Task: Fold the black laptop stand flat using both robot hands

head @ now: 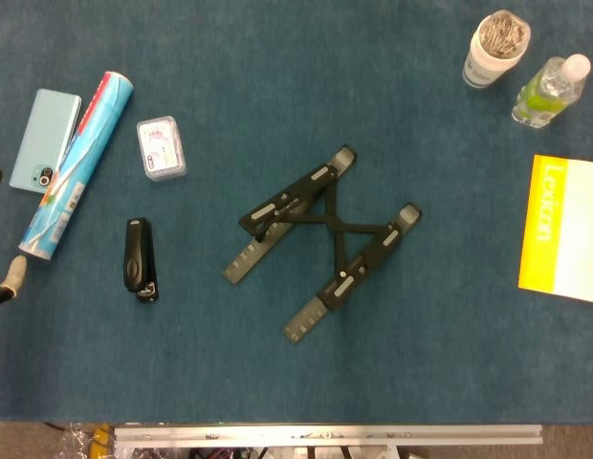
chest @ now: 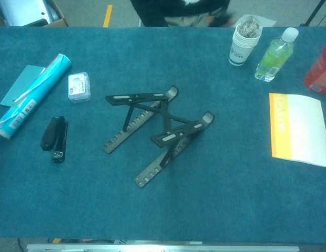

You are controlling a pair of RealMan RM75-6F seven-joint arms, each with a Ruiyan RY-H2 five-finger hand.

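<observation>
As I look down from the head view, the black laptop stand [head: 325,239] lies near the middle of the blue bench [head: 277,382], still opened out: two notched rails run side by side on a slant, joined by crossed bars. My left hand [head: 4,279] shows only as fingertips at the far left edge, clear of everything; I cannot tell how far open it is. My right hand is out of sight. Left of the stand lie a black stapler [head: 140,258], a small clear box [head: 162,148], a blue tube [head: 77,164] and a pale phone [head: 45,141] touching the tube. At top right stand a paper cup of clips [head: 494,48] and a clear bottle [head: 551,90]; a yellow and white booklet [head: 562,229] lies at the right edge.

From the chest view, neither hand is visible. The stand [chest: 160,131] sits mid-bench with its upper arms propped up off the rails, untouched. Stapler [chest: 54,139], box [chest: 79,86] and tube [chest: 32,95] lie to its left. Cup [chest: 244,41], bottle [chest: 276,55] and a red container [chest: 319,68] stand at top right, above the booklet [chest: 299,128].
</observation>
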